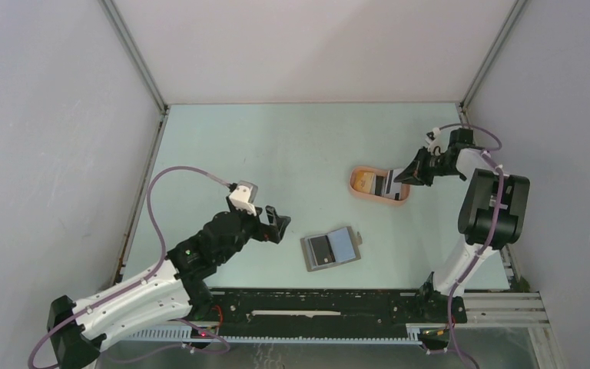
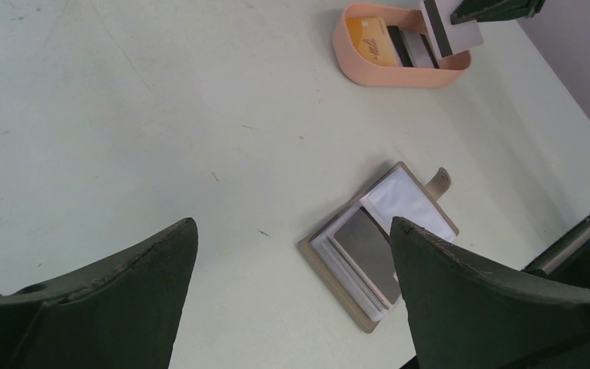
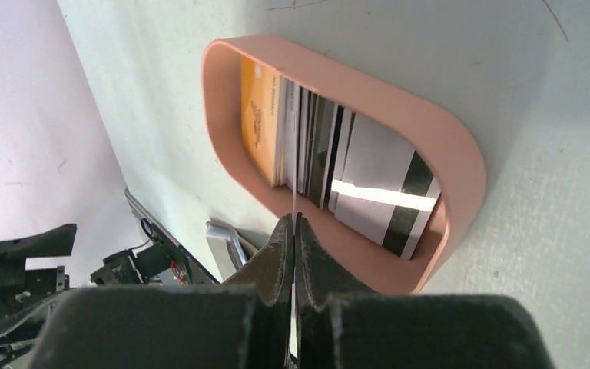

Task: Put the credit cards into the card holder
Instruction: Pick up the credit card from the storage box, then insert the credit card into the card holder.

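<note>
The grey card holder (image 1: 331, 248) lies open on the table, with a light blue card (image 1: 343, 243) showing in its right half; it also shows in the left wrist view (image 2: 380, 246). My right gripper (image 1: 409, 175) is shut on a white card with a dark stripe (image 2: 447, 21), held upright over the peach tray (image 1: 400, 201). This card is seen edge-on between my closed jaws (image 3: 295, 219). An orange-yellow card (image 3: 260, 123) and dark striped cards (image 3: 388, 204) stand in the tray. My left gripper (image 1: 271, 223) is open and empty, left of the holder (image 2: 293, 224).
The peach oval tray (image 3: 461, 154) sits at the right middle of the pale green table. Grey walls close in the left, right and back. The black rail with the arm bases (image 1: 315, 304) runs along the near edge.
</note>
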`<act>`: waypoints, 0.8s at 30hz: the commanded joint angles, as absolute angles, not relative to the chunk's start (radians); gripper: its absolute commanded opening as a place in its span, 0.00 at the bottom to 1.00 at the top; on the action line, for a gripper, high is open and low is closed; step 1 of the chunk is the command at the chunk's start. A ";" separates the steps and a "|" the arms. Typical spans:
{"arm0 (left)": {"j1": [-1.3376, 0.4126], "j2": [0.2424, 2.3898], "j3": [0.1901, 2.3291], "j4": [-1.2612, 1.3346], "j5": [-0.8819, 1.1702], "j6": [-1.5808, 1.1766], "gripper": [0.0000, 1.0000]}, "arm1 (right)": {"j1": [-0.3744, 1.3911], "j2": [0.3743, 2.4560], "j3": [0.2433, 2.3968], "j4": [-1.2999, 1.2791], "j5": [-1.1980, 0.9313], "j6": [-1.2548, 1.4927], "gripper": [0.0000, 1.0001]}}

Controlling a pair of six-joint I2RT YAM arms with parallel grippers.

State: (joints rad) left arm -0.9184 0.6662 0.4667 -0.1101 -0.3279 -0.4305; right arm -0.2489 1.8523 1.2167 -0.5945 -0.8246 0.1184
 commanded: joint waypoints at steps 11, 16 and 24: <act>-0.913 0.730 0.312 0.455 -0.026 -0.551 1.00 | -0.185 1.526 1.190 -0.813 -1.254 -0.350 0.00; -0.913 0.819 0.312 0.564 0.026 -0.596 1.00 | -0.008 1.451 1.191 -0.987 -1.401 -0.645 0.00; -0.913 0.915 0.302 0.764 0.041 -0.682 0.91 | 0.192 1.443 1.190 -1.154 -1.470 -0.954 0.00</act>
State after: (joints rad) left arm -0.9176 0.8837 0.3225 0.5804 0.0044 -0.6243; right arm 0.1574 1.4548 1.1957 -1.0496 -1.3968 -0.7643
